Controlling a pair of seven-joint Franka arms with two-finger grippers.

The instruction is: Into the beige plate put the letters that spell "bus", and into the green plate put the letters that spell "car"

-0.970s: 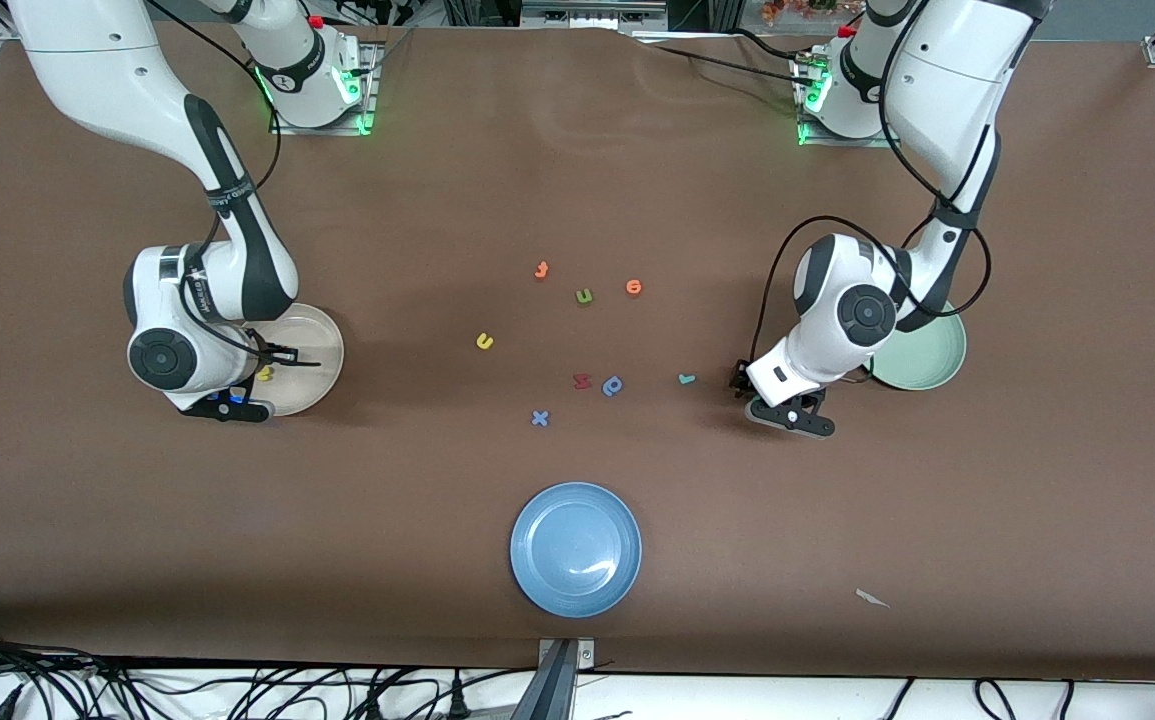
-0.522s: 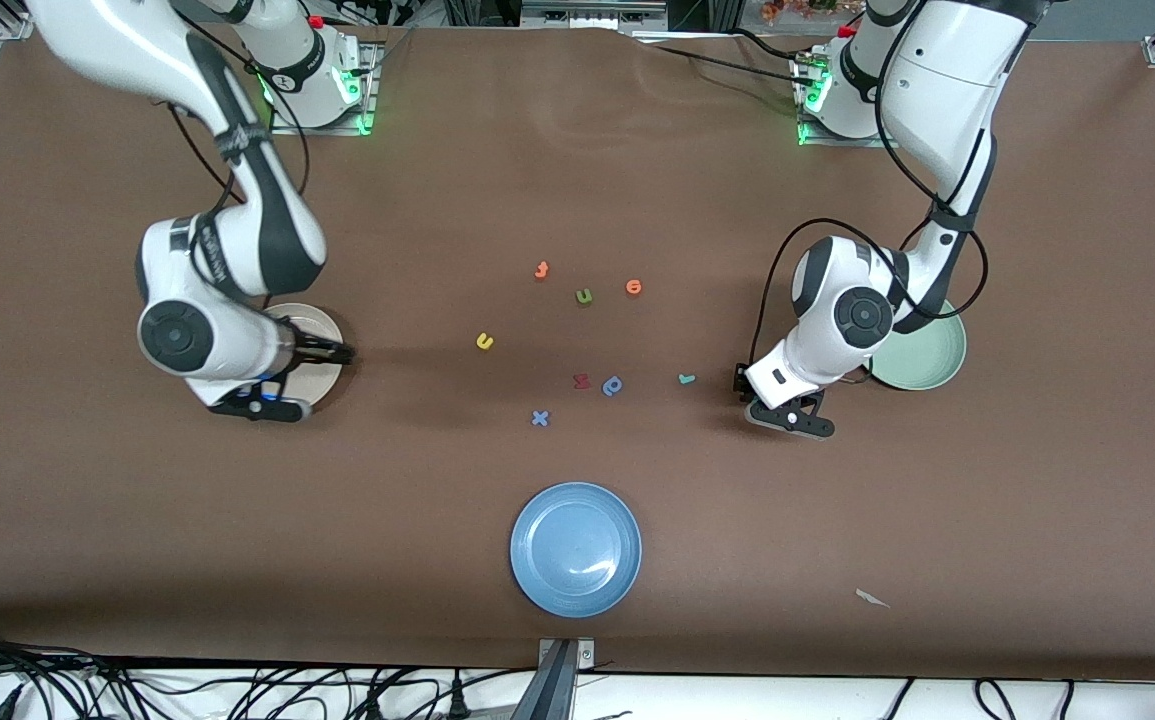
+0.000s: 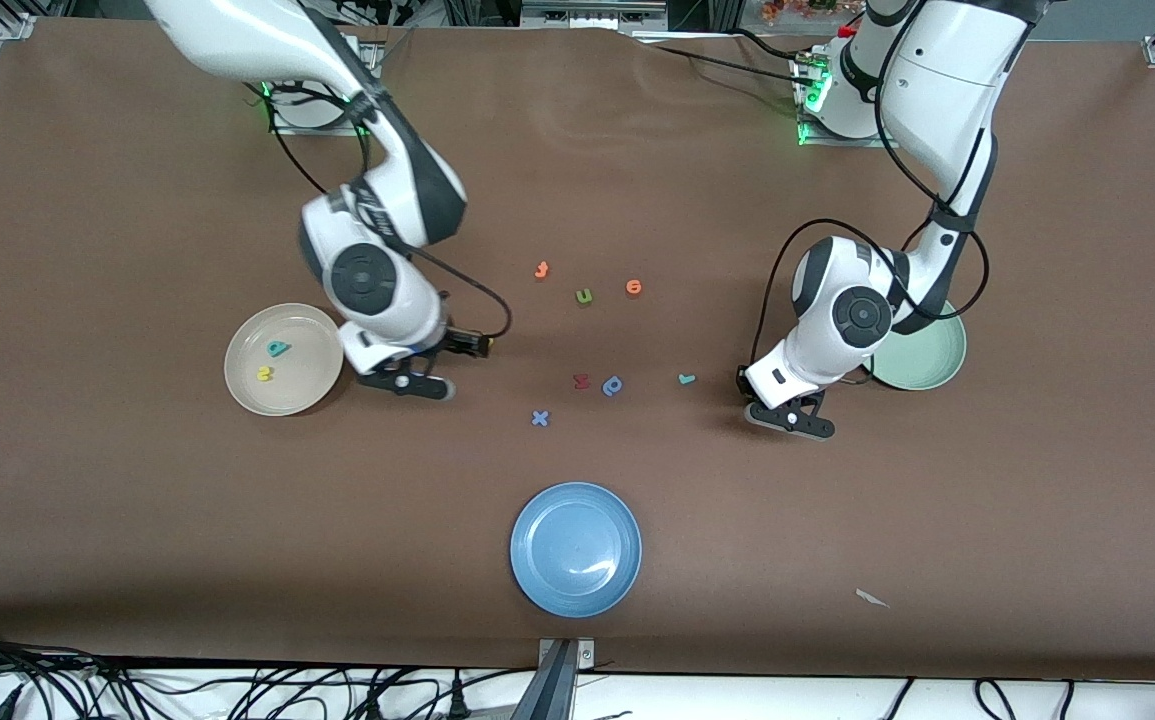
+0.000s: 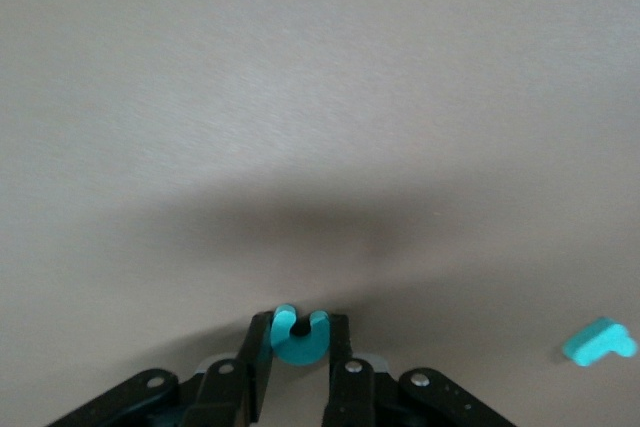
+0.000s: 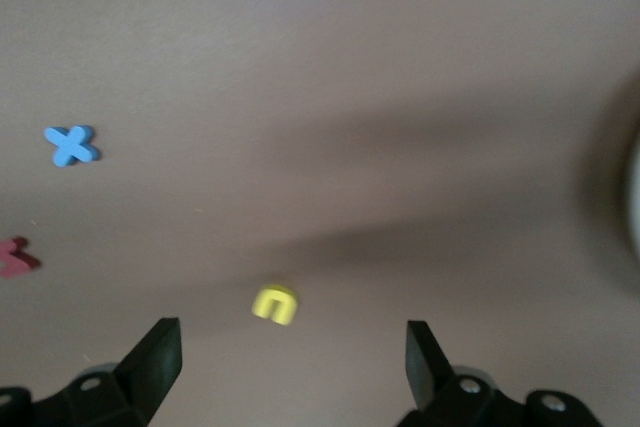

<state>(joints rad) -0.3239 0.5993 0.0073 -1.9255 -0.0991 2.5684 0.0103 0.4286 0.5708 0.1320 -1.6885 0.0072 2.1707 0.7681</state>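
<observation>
The beige plate (image 3: 309, 322) lies toward the right arm's end, with a teal "b" (image 3: 278, 349) and a yellow "s" (image 3: 264, 374) in it. My right gripper (image 3: 482, 343) stands open, high over the table beside that plate. In the right wrist view the yellow "u" (image 5: 275, 303) lies just ahead of the right gripper (image 5: 290, 347). My left gripper (image 4: 300, 332) is shut on the teal "c" (image 4: 300, 339), low at the table. The teal "r" (image 3: 686, 379) lies close by the left gripper (image 3: 740, 383). The left arm partly hides the green plate (image 3: 932, 355).
In the table's middle lie two orange letters (image 3: 541, 270) (image 3: 634, 287), a green "u" (image 3: 584, 296), a red letter (image 3: 582, 381), a blue "p" shape (image 3: 613, 386) and a blue "x" (image 3: 539, 419). A blue plate (image 3: 575, 549) sits nearest the front camera.
My right arm swung from over the beige plate toward the table's middle and its gripper opened; the yellow "s" stays in the plate. My left gripper shut on the teal "c".
</observation>
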